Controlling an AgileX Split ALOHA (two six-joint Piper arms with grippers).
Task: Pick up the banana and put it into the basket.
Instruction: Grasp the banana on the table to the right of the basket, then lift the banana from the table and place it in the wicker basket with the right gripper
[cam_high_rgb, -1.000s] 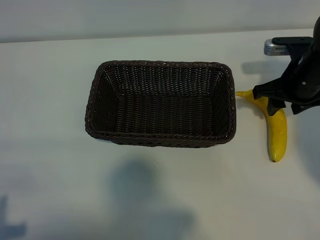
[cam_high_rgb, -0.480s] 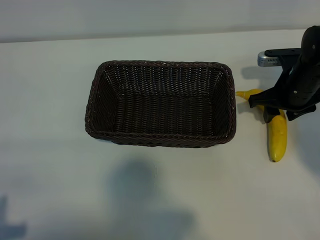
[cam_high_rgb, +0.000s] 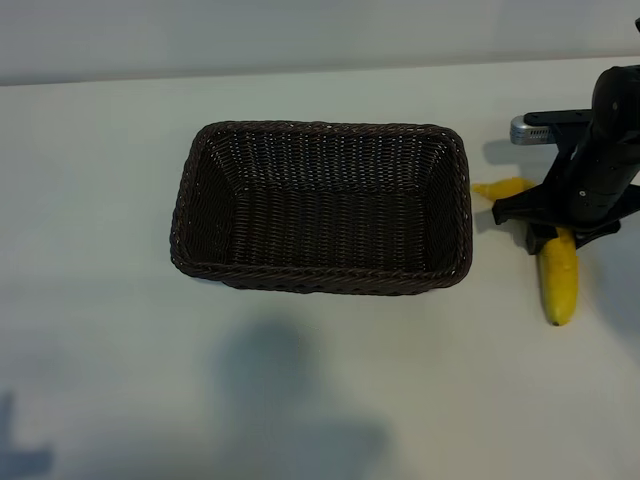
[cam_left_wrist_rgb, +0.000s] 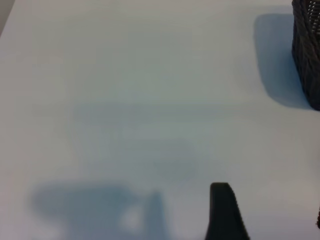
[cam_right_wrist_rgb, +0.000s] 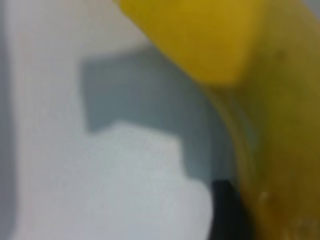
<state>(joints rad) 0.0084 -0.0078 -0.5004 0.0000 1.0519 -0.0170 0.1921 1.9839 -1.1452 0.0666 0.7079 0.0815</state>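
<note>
right pincer (cam_high_rgb: 556, 226): down over banana (cam_high_rgb: 559, 277) mid-body, fingers straddling it, grip unclear | banana: flat on bench (cam_high_rgb: 330, 380) beneath pincer | basket (cam_high_rgb: 322, 206): beside pincer | left pincer (cam_left_wrist_rgb: 226, 212): parked, part-open, nothing held

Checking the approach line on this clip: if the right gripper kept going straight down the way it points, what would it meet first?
The banana. The right gripper points down over its upper middle, right of the basket, and the right wrist view shows yellow skin at the top and right. Contact may already be made; depth is unclear.

Right gripper (cam_high_rgb: 556, 222) at frame's right edge, pointing down, low over table. Left arm out of exterior view.
</note>
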